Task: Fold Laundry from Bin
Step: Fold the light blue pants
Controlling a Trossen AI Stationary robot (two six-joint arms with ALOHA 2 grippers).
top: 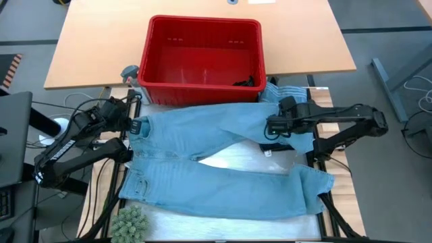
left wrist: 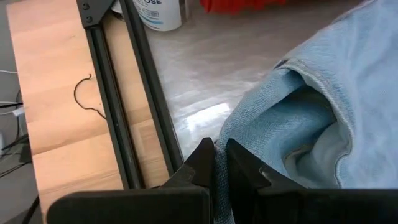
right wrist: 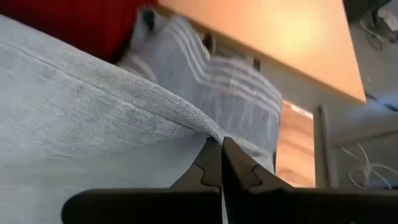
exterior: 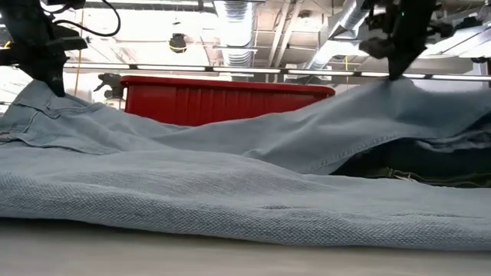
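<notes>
A pair of light blue jeans (top: 202, 169) from the laundry lies spread across the table, waist at the left and legs running right. My left gripper (top: 133, 125) is shut on the waist end. My right gripper (top: 270, 126) is shut on the far leg. The red bin (top: 202, 21) stands behind the jeans with a bit of dark cloth (top: 248, 82) in its near right corner. A grey-blue striped garment (top: 287, 91) lies by the bin's right near corner. My left gripper pinches the edge of the jeans at the waist end (left wrist: 227, 134) between its two fingers, slanting down from the table's left. The cloth rises to the fingers (exterior: 47, 86); the rest lies on the table. My right gripper pinches a rolled edge of the far leg (right wrist: 202, 127) between its fingertips, slanting down from the right. The leg is drawn up into a peak (exterior: 387, 83) at the fingers, and its remaining length slopes down to the table.
A dark garment (exterior: 430, 165) lies under the jeans at the right. A white bottle (left wrist: 158, 12) stands left of the bin, and a green plant (top: 131, 223) stands at the near edge. Black frame rails (left wrist: 124, 106) run along the table's sides.
</notes>
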